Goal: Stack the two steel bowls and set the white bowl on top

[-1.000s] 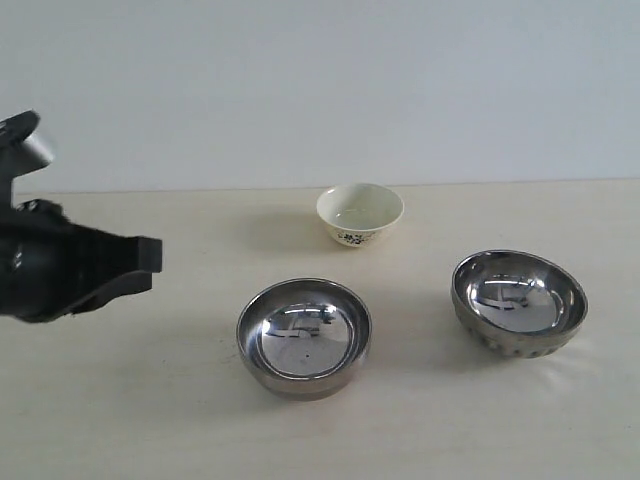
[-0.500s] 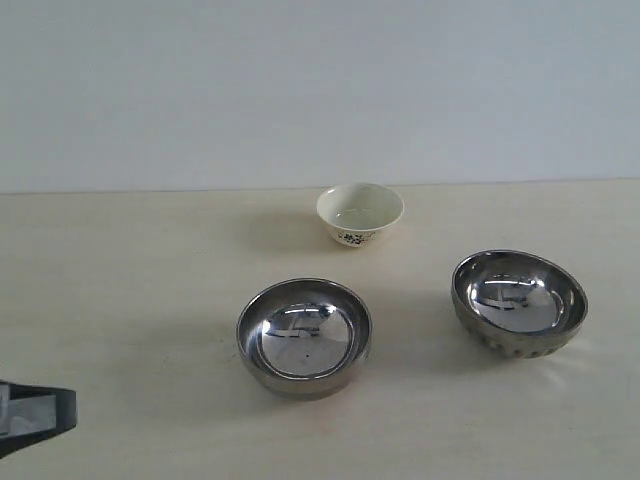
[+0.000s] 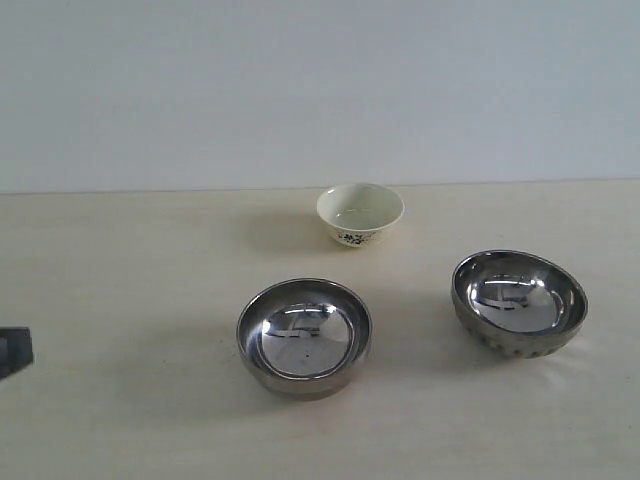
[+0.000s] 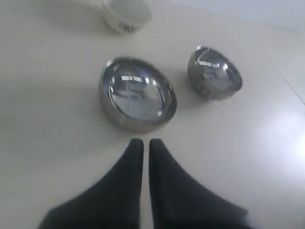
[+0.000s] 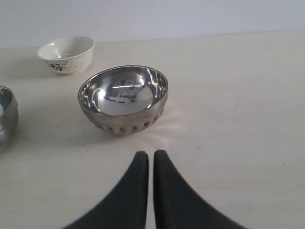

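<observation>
Steel bowls [image 3: 304, 338] [image 3: 518, 303] and white bowl [image 3: 360, 212] empty, apart; left fingers [image 4: 135, 157], right fingers [image 5: 141, 167] closed, gripping nothing.

no readable text, labels or numbers; white bowl [image 3: 360, 213] bears only dark floral pattern.

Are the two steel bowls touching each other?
Apart. The exterior view shows a clear strip of bare table between the smooth steel bowl and the ribbed steel bowl; the left wrist view shows the same gap.

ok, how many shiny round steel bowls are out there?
2. The smooth-sided shiny steel bowl sits front centre; the ribbed shiny steel bowl stands apart to its right. None looks hidden.
</observation>
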`<state>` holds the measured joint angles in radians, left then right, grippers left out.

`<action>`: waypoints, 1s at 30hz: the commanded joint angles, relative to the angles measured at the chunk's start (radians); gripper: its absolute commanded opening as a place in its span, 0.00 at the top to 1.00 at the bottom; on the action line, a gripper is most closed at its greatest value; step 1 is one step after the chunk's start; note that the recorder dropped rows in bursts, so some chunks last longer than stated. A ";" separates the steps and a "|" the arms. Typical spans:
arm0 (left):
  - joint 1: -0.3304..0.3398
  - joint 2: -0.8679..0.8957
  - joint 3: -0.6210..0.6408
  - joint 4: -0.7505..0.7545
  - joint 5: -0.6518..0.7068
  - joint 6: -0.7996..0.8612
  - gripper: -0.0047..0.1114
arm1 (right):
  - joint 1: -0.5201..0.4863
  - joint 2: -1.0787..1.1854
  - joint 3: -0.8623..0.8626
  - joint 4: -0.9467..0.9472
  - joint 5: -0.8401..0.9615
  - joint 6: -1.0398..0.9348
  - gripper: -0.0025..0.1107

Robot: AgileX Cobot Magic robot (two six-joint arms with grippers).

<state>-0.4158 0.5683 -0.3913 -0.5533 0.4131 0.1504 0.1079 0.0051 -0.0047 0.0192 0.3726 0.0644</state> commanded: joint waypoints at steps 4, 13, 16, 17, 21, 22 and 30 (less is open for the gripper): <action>0.184 -0.321 0.042 -0.005 -0.129 0.204 0.93 | 0.002 -0.005 0.005 -0.004 -0.006 0.004 0.98; 0.357 -0.560 0.220 -0.005 -0.374 0.302 0.93 | 0.002 -0.005 0.005 -0.004 -0.006 0.004 0.98; 0.365 -0.560 0.271 -0.005 -0.430 0.302 0.93 | 0.002 -0.005 0.005 -0.004 -0.006 0.004 0.98; 0.365 -0.560 0.289 -0.005 -0.448 0.302 0.93 | 0.002 -0.005 0.005 -0.004 -0.006 0.004 0.98; 0.365 -0.560 0.358 -0.005 -0.498 0.291 0.93 | 0.002 -0.005 0.005 -0.004 -0.006 0.004 0.98; 0.365 -0.560 0.375 -0.005 -0.506 0.287 0.93 | 0.002 -0.005 0.005 -0.004 -0.006 0.004 0.98; 0.365 -0.560 0.391 -0.005 -0.472 0.294 0.93 | 0.002 -0.005 0.005 -0.004 -0.006 0.004 0.98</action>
<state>-0.0541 0.0143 -0.0039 -0.5533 -0.0704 0.4467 0.1079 0.0051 -0.0047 0.0192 0.3726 0.0644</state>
